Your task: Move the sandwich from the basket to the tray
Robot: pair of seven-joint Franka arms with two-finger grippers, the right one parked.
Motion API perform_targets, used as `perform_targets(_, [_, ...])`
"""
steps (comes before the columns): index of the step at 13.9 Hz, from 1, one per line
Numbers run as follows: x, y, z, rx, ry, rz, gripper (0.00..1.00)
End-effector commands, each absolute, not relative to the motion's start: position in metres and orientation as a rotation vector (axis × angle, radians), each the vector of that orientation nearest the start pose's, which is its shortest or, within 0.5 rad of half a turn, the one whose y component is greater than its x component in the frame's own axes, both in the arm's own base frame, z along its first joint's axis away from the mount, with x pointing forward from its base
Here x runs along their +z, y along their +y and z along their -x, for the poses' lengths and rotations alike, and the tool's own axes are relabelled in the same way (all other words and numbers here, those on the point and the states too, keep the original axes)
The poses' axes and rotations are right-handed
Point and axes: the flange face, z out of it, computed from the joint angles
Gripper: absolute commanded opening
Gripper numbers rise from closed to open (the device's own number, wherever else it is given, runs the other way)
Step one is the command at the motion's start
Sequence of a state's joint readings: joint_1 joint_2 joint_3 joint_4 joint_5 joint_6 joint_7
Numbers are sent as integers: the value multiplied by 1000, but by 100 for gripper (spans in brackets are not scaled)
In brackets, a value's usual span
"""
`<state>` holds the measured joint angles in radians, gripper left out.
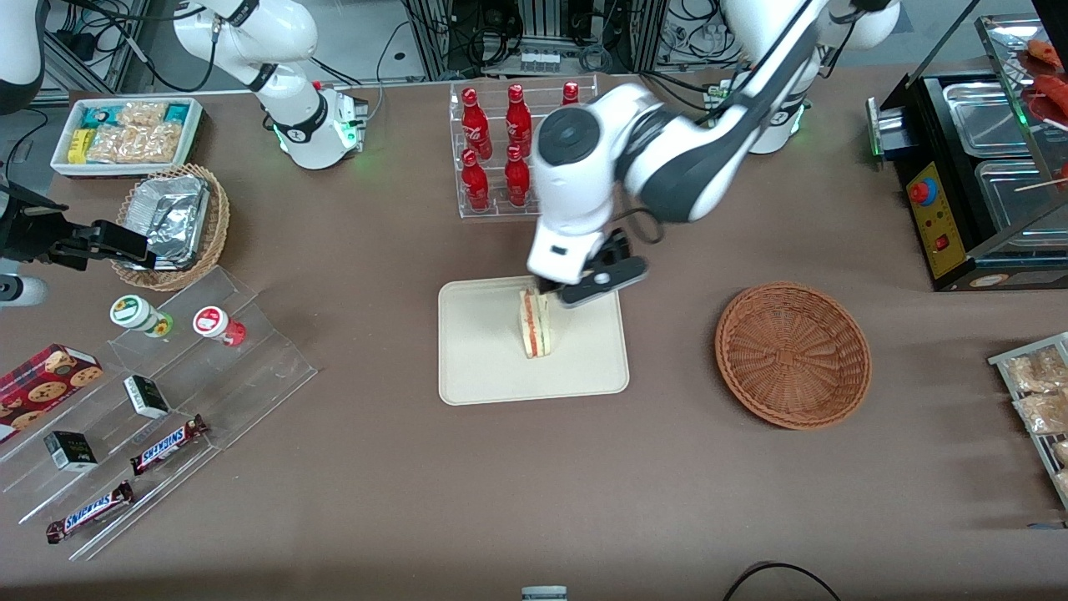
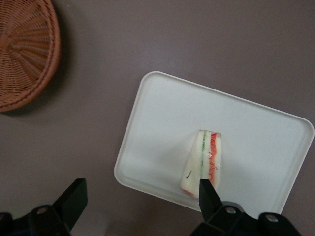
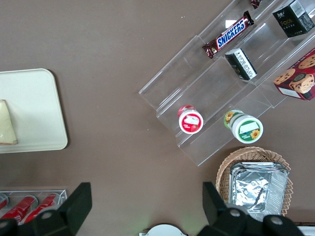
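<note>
The sandwich (image 1: 536, 324) (image 2: 204, 160) (image 3: 6, 123) stands on its edge on the cream tray (image 1: 484, 367) (image 2: 162, 118) (image 3: 34, 108), its pink and green filling showing. My left gripper (image 1: 576, 288) (image 2: 141, 199) hangs high above the end of the sandwich that is farther from the front camera. It is open wide, and nothing is held between its fingers. One fingertip (image 2: 207, 191) overlaps the sandwich's end in the left wrist view. The reddish-brown basket (image 1: 793, 355) (image 2: 24, 49) sits beside the tray, toward the working arm's end of the table, with nothing in it.
A rack of red bottles (image 1: 509, 150) stands farther from the front camera than the tray. Toward the parked arm's end are a tan basket with a foil container (image 1: 175, 225), a white snack bin (image 1: 125, 133) and a stepped acrylic shelf (image 1: 167, 392). A food warmer (image 1: 976, 167) stands toward the working arm's end.
</note>
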<state>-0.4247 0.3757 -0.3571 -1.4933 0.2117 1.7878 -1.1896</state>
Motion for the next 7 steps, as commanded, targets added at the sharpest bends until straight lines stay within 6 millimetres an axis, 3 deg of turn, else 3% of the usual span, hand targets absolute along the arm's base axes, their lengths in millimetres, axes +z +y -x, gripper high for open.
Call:
perform_targets(1, [505,-367,-507,58,-485,3003,100])
perform_targets(4, [543,-289,-521,126,-359,3034,100])
perform_targets(7, [567,-223,-528,188,-191,3041,100])
